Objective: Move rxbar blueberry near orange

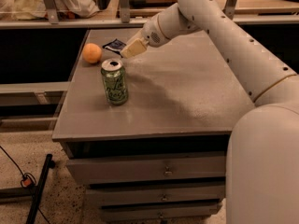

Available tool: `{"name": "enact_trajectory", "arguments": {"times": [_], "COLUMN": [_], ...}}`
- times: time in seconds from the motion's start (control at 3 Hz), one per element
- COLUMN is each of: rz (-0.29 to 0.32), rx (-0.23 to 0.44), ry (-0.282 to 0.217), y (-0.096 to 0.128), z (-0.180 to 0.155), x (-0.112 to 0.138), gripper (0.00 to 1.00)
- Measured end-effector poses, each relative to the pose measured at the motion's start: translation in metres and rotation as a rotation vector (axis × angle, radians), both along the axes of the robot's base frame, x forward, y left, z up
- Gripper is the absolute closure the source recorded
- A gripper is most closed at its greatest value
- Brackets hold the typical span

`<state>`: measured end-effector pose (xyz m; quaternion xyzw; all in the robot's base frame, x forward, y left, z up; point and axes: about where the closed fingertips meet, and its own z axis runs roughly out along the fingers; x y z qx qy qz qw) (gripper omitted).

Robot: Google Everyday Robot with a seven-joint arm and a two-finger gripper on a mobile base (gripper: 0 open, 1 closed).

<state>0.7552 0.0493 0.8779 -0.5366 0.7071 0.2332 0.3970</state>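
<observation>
The rxbar blueberry [113,45], a flat dark wrapper, lies on the grey table [187,92] toward its back left. The orange [92,52] rests a little to its left near the table's left edge. My gripper [129,50], with pale fingers, reaches in from the right and sits right beside the bar, partly covering its right end. A green soda can [115,82] stands upright in front of both.
The table has drawers [163,171] below its front edge. A shelf rail [70,22] with cloth bundles runs behind the table. My white arm [224,36] crosses the right half of the tabletop. A black cable and stand lie on the floor at left.
</observation>
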Motion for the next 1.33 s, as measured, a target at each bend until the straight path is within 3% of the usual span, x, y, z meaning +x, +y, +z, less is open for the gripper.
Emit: {"name": "enact_trajectory", "arguments": {"times": [0.67, 1.0, 1.33], "rz": [0.009, 0.013, 0.013], "rx": [-0.001, -0.001, -0.001], "ry": [0.007, 0.010, 0.010], "y": [0.0056, 0.0083, 0.0084], "z": [-0.0045, -0.0067, -0.0068], "x": [-0.0005, -0.0007, -0.0007], "gripper": [0.13, 0.00, 0.00]}}
